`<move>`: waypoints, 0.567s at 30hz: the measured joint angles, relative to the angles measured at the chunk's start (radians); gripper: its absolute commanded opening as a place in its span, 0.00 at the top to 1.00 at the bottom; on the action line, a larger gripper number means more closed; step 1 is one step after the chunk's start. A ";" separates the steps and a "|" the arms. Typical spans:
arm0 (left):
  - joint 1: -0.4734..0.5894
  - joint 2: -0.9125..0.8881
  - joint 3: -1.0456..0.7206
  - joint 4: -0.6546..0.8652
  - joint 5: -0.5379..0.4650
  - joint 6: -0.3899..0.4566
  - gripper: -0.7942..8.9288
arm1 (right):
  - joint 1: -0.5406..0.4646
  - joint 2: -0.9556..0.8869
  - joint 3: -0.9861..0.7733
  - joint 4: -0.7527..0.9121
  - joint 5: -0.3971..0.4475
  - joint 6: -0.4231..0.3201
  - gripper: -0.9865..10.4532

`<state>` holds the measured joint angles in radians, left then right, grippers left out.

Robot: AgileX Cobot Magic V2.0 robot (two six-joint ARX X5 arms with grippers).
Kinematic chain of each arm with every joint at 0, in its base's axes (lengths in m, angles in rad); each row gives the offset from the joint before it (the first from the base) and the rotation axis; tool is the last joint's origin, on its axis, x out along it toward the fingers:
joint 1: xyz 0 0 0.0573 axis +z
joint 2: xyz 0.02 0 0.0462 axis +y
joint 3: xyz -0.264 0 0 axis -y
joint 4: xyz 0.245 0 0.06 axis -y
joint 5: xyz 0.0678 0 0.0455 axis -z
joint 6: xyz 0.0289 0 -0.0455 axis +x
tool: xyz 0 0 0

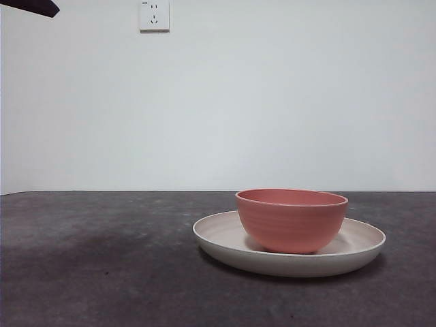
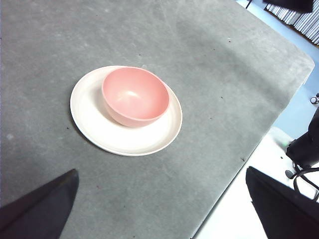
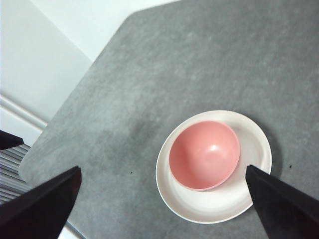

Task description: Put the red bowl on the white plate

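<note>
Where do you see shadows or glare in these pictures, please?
Front view: the white plate casts a soft shadow on the table, with a fainter dark patch farther left. Both wrist views: a small pale highlight sits inside the red bowl; soft darker patches lie on the table, and the gripper fingers are blurred.

Bare table (image 1: 102,266) all round white plate (image 1: 225,238); red bowl (image 1: 291,219) sits on it, open above

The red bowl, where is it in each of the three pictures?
Front view: the red bowl sits right of centre, low in the picture.
Left wrist view: the bowl is left of centre, a bit above the middle.
Right wrist view: the bowl is right of centre, below the middle.
Shared landmark: in every view it rests on the white plate, off-centre on it.
</note>
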<state>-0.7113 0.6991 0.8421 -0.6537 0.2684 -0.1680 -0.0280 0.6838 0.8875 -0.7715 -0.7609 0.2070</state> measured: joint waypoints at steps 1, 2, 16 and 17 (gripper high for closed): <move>0.000 0.000 0.000 0.000 0.000 -0.003 0.36 | 0.000 0.011 0.000 0.000 -0.006 0.000 0.44; 0.000 0.001 0.000 -0.001 0.000 -0.003 0.36 | 0.000 0.028 0.000 0.000 -0.019 0.004 0.44; 0.000 -0.072 0.000 0.006 0.000 -0.014 0.36 | 0.000 0.497 0.000 0.086 -0.127 0.034 0.47; 0.000 -0.082 0.000 0.006 0.000 -0.014 0.36 | 0.000 0.533 0.000 0.101 -0.128 0.034 0.47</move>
<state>-0.7113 0.6170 0.8421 -0.6472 0.2684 -0.1825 -0.0280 1.2163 0.8879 -0.6704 -0.8886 0.2409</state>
